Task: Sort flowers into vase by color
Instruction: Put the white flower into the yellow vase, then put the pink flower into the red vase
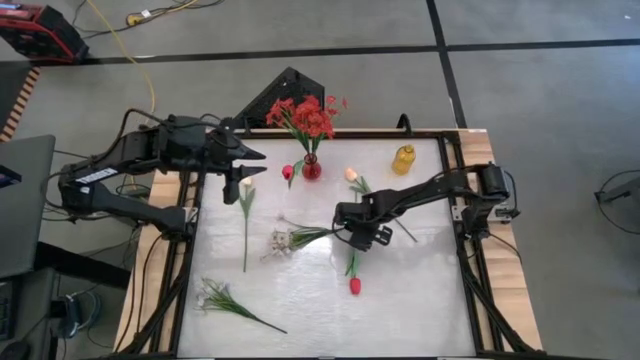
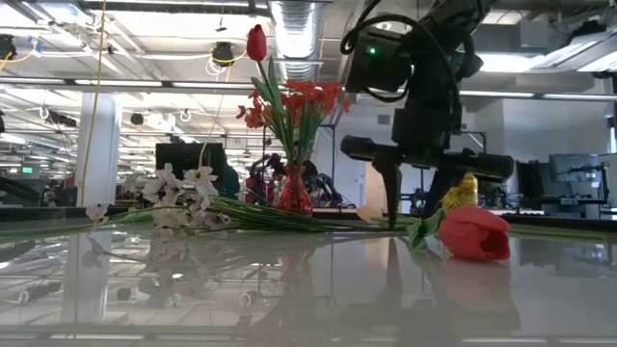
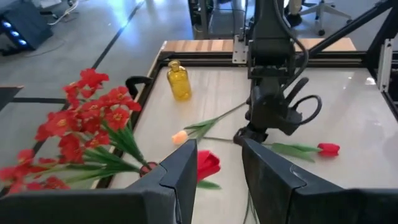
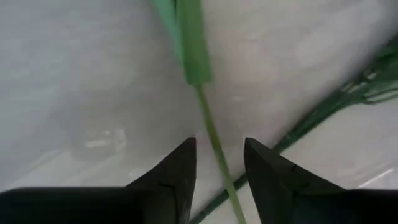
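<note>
No readable text, label or number anywhere

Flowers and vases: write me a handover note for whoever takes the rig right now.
Right gripper: open, down at the table, fingers straddling the red tulip's stem; nothing lifted.
Left gripper: open, empty, hovering beside the red vase.
Done: red blossoms and one red tulip stand in the red vase.
Left on the table: red tulip, two cream tulips, two white sprays.
Yellow vase holds nothing.
Next, probably: close on the stem and carry it to the red vase.
</note>
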You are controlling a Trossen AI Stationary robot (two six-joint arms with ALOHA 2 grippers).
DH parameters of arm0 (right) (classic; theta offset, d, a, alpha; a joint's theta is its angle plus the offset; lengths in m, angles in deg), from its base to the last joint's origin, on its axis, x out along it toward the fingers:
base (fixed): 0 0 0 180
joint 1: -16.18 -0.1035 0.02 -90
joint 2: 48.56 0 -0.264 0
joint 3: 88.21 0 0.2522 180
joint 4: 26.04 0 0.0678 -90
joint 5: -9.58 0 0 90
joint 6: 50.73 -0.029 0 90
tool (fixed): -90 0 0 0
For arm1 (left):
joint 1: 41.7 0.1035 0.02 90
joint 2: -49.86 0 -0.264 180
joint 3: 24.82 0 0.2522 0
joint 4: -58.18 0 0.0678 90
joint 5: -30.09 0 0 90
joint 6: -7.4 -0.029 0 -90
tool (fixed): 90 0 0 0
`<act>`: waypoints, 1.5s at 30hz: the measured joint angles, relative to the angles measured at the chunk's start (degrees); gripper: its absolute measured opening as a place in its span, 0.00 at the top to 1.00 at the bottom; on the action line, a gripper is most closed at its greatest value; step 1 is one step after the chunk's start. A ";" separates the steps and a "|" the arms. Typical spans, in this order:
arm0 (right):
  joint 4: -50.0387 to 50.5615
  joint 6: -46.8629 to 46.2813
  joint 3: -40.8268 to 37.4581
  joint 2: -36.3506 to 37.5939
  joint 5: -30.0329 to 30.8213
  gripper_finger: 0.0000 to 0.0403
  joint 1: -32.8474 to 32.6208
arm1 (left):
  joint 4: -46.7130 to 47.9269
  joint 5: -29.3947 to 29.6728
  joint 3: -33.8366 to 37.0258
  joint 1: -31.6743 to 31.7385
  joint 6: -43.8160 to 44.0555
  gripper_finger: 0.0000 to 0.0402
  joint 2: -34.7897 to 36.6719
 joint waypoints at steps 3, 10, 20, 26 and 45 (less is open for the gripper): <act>2.35 1.37 0.93 -1.48 -0.13 0.66 0.14 | 0.64 0.15 0.00 0.02 0.07 0.71 1.37; 5.23 0.84 2.67 -0.20 0.09 0.96 -0.90 | 1.89 1.66 0.00 0.02 0.94 0.71 4.20; 3.05 -22.05 6.38 16.87 -18.40 0.96 5.88 | 1.87 3.44 -0.02 0.02 1.31 0.71 6.07; -24.25 -41.15 0.54 22.76 -32.21 0.96 16.65 | 1.88 3.49 -0.02 0.04 1.33 0.71 5.59; -85.43 -57.15 -7.39 7.40 -6.96 0.96 21.12 | 2.44 3.47 -0.02 0.04 5.84 0.71 5.36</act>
